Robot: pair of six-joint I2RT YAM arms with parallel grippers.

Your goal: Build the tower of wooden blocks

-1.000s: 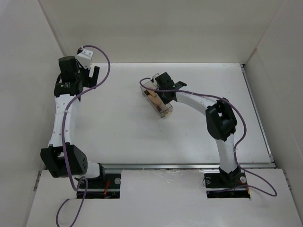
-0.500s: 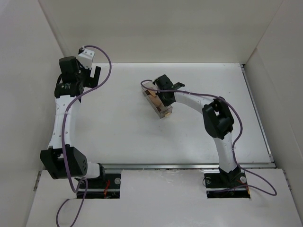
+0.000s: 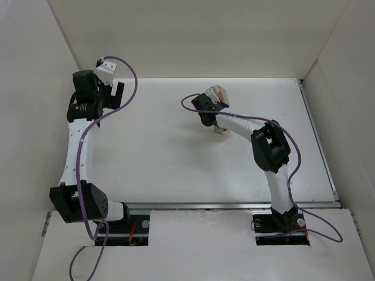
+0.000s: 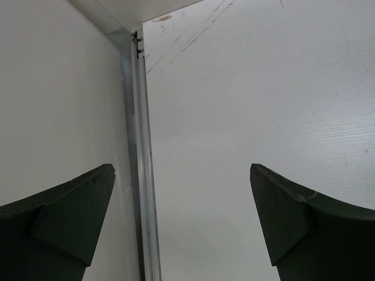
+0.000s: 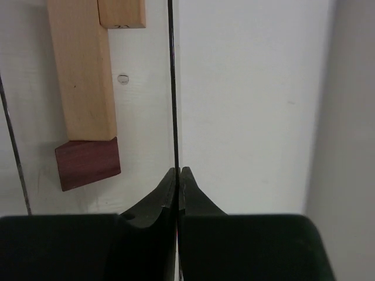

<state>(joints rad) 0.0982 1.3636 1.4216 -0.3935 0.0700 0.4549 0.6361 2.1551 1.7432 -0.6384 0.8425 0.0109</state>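
White table (image 3: 152, 152). Left gripper (image 4: 181, 175) gapes wide, far left. Right gripper (image 5: 177, 172) pinches one clear box (image 3: 218, 92) by its edge; in it lie one bar (image 5: 82, 70), one post (image 5: 122, 13) and one cube (image 5: 88, 164).

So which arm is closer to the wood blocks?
Right. The right tool pinches the clear box beside the wood blocks; the left tool sits far off to their left.

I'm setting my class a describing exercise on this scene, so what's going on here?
The right claw is pinched shut on a thin wall of the clear plastic box near the table's middle. Wooden pieces, a tan bar, a short tan block and a reddish-brown cube, show through that wall, not yet a tower. The left claw hangs open and empty by the far left corner.
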